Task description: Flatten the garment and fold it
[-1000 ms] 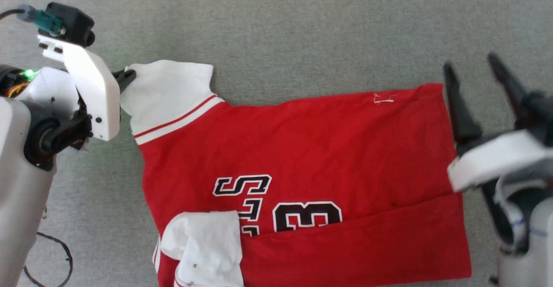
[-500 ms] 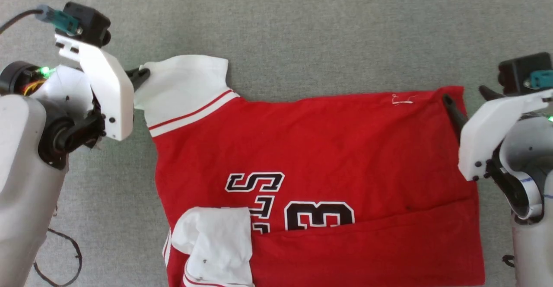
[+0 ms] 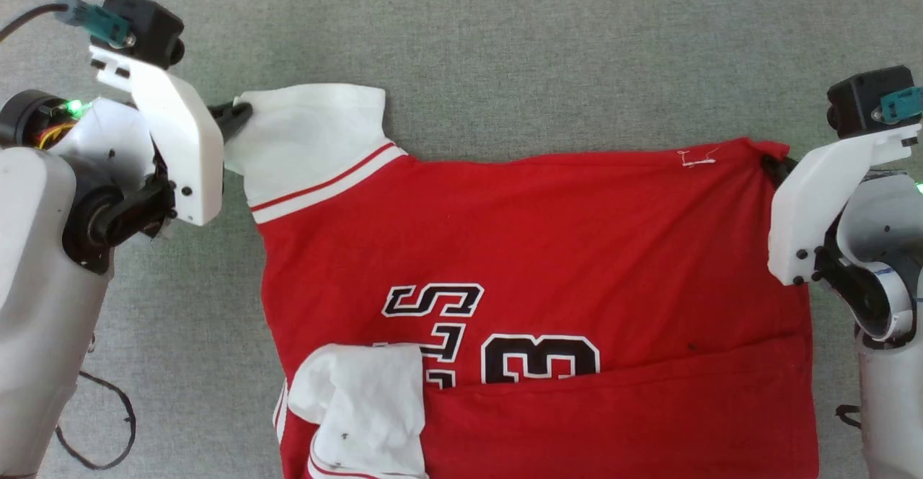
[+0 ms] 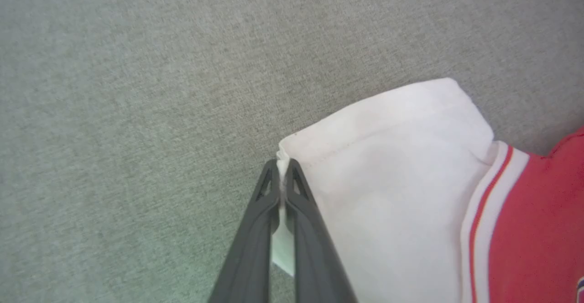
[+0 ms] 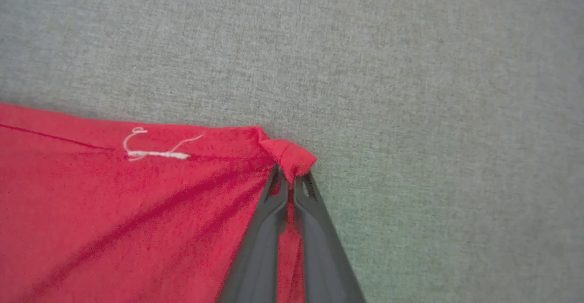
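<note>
Evenly lit grey woven surface [image 3: 505, 39]

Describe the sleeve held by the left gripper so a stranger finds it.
Find the red garment on the grey surface. At its far left corner a white sleeve lies spread out, pinched by the left gripper. The other sleeve is crumpled over the print.

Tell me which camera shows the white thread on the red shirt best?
The right wrist view: the white thread looks big and sharp near the pinched corner of the shirt. The head view shows the thread tiny.
</note>
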